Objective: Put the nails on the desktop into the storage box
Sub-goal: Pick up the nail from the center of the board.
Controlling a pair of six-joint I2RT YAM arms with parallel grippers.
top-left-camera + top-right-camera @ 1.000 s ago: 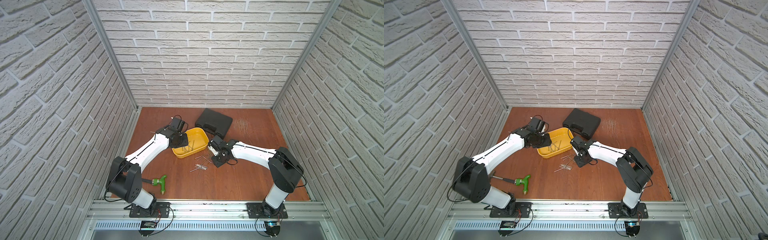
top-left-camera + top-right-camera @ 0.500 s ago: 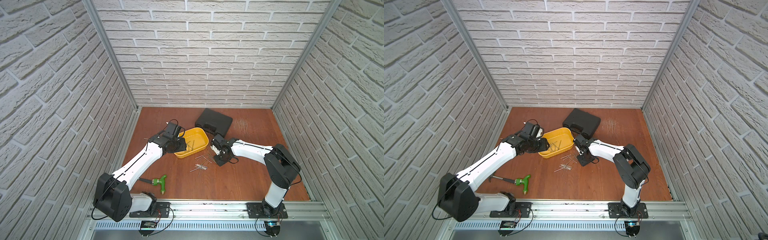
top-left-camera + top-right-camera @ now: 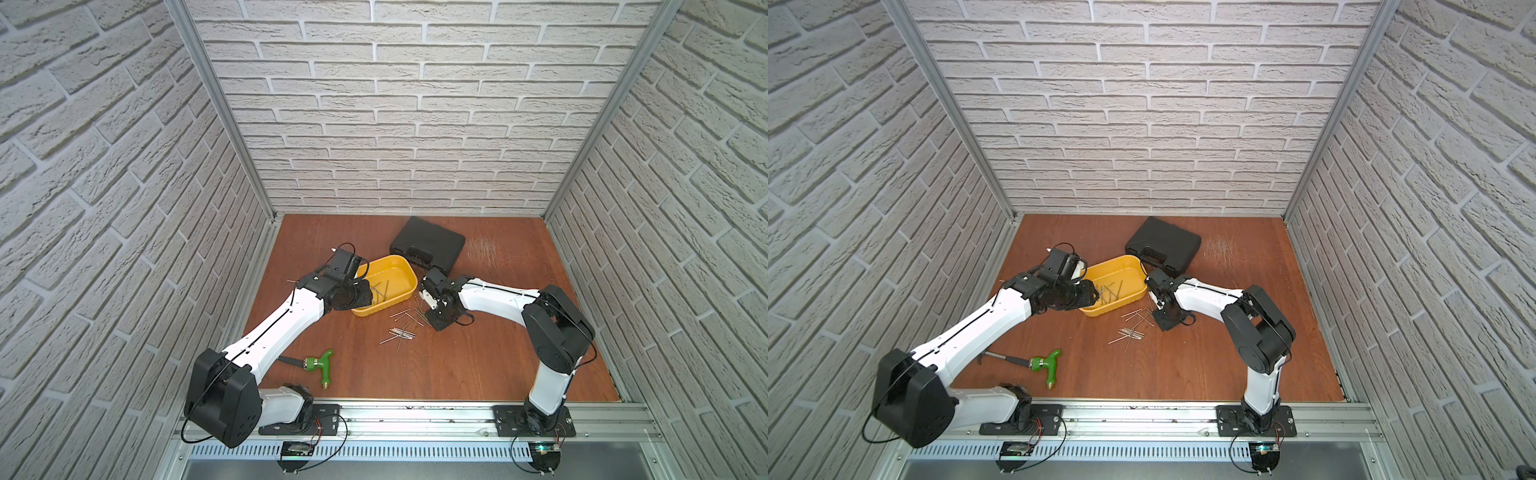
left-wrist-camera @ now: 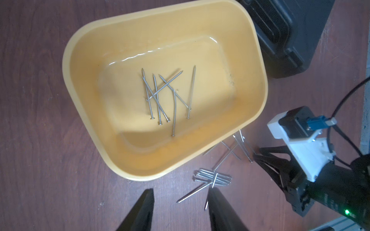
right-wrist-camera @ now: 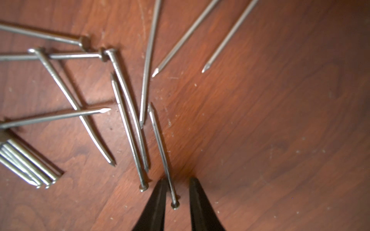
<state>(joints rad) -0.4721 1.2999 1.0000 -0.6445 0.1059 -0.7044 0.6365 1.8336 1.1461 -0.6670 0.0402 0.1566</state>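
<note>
Left claw [image 4: 181, 190] drawn back from tub [image 3: 395, 268] upper-left end to lower-left rim; left elbow [image 3: 222, 399] swung down-left. Right claw [image 5: 177, 182] narrowed around one nail [image 5: 162, 154].

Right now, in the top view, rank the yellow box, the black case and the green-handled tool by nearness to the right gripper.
1. yellow box: just beside the right gripper.
2. black case: toward the back wall.
3. green-handled tool: front left.

There are 7 nails [image 4: 166, 84] in 1 storage box [image 4: 80, 84], others loose, plus 1 black case [image 4: 290, 30] and 1 green-handled tool [image 3: 323, 365].
</note>
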